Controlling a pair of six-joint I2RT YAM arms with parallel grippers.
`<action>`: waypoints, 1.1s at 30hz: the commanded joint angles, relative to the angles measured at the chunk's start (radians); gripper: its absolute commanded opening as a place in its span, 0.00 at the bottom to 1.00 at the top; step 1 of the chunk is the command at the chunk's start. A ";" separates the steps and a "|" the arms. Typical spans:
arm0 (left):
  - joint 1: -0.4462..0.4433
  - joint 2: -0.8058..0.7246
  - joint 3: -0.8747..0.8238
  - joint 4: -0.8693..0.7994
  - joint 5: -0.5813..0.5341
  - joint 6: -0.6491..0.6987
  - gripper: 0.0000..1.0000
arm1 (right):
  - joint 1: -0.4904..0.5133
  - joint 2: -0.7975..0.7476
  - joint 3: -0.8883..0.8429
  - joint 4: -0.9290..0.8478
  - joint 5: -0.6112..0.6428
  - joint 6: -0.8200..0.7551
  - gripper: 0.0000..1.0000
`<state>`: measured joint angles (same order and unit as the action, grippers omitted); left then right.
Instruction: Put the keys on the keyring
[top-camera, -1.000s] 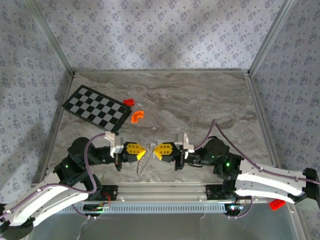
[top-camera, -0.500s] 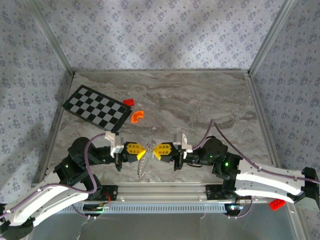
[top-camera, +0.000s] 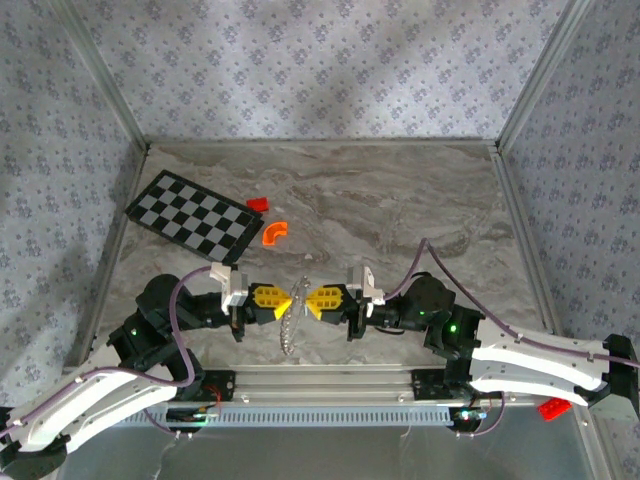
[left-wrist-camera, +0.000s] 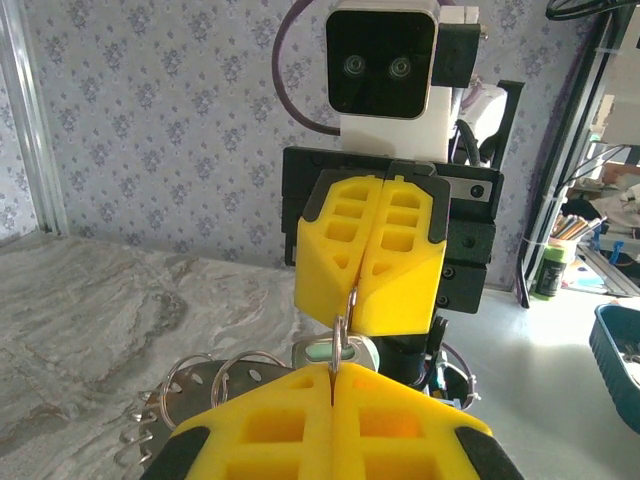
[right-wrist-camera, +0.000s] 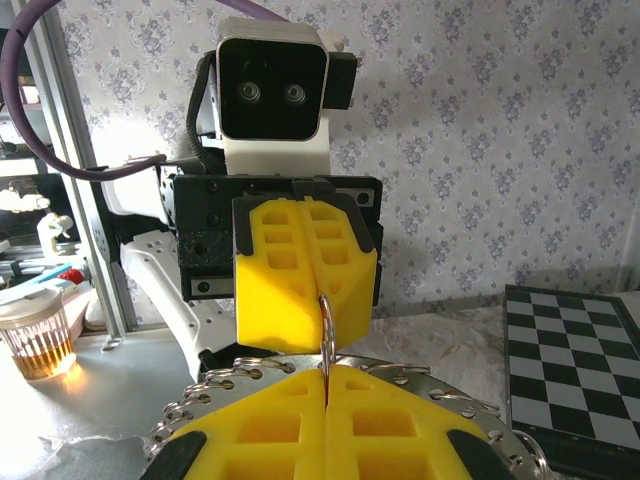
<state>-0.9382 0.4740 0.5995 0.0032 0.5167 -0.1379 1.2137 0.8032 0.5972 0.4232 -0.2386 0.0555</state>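
Tips facing, the left gripper (top-camera: 286, 301) and right gripper (top-camera: 311, 300) each pinch the toothed keyring (top-camera: 290, 326) hanging between them; an uneven pull could twist it loose, dropping the pale key (left-wrist-camera: 326, 351)

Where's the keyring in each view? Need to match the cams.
Top external: keyring low centre, between left gripper and right gripper.
Left wrist: keyring centre, pinched edge-on; loops spill lower left.
Right wrist: keyring centre, toothed rim arcing along bottom.
Shared landmark: yellow fingertips meeting at the ring.
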 joint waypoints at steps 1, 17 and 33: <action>-0.007 0.000 0.009 0.025 -0.025 0.026 0.00 | 0.007 -0.020 0.004 0.007 0.021 -0.030 0.00; -0.008 0.023 0.000 0.006 -0.025 0.048 0.00 | 0.010 -0.129 0.145 -0.459 0.101 -0.202 0.00; -0.013 0.066 -0.011 0.051 -0.003 0.051 0.00 | 0.028 -0.021 0.314 -0.654 0.165 -0.262 0.00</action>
<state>-0.9398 0.5400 0.5816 -0.0113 0.4862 -0.1009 1.2304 0.7704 0.8734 -0.2081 -0.0956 -0.1886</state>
